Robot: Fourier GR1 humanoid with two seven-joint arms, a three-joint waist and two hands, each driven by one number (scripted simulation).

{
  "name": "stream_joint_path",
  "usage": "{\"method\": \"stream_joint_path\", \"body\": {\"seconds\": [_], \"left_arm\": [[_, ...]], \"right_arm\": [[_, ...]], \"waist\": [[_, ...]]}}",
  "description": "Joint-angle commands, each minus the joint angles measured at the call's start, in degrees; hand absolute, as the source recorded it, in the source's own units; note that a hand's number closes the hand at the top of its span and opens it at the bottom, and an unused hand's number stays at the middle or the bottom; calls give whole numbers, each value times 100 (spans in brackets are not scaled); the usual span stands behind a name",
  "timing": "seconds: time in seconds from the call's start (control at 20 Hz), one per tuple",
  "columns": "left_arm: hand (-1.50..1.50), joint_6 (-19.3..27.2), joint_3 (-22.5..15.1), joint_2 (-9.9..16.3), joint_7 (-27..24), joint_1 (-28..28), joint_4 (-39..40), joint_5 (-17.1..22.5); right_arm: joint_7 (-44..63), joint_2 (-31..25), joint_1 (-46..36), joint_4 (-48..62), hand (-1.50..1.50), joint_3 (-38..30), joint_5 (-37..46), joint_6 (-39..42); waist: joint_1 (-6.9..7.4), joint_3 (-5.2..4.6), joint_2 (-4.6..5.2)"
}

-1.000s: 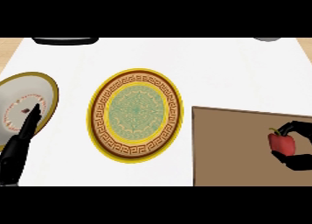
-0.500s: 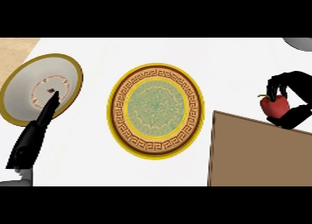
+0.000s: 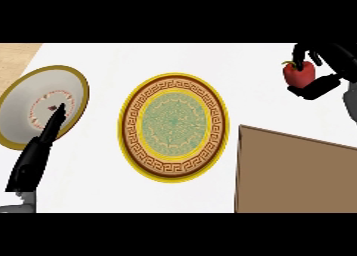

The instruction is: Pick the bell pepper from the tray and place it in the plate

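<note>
Bell pepper [image 3: 298,74] is sitting in my right hand [image 3: 323,67] — red, stem end up, with the fingers curling round it from above and the thumb tucking in beneath its lower right side. I am seeing it up near the far right corner of the white counter [image 3: 107,175], off the tray and with nothing but bare counter showing under it. The brown tray [image 3: 299,175] is lying at the near right corner of the counter, well apart from the pepper and nearer to me.

The patterned plate [image 3: 174,128] — gold rim, brown key-pattern band, green centre — is resting in the middle of the counter, just beside the tray's left edge and well to the left of the pepper. A second plate [image 3: 22,100], white with a gold rim, is lying near the left edge of the counter.

My left hand [image 3: 44,145] is showing over the near left part of the counter, its fingers stretching straight out with the tips lying over the white plate's centre; it is holding nothing. I cannot tell whether those tips are touching the plate.
</note>
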Motion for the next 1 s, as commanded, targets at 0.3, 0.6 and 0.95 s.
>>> {"method": "stream_joint_path", "body": {"seconds": [0.3, 0.6, 0.95], "left_arm": [[0, -34, 269, 119, 146, 366, -198, 119], [0, 253, 272, -100, -59, 297, 239, -106], [0, 57, 506, 10, -298, 515, 175, 80]], "right_arm": [[-2060, 472, -1344, 982, 150, -312, -789, 697], [-1641, 968, -1740, 480, 150, -156, -939, 1397], [-581, 2127, -1761, 158, 150, 99, -828, 1067]], "waist": [[-404, -15, -147], [-674, -25, -209], [-634, -25, -191]]}}
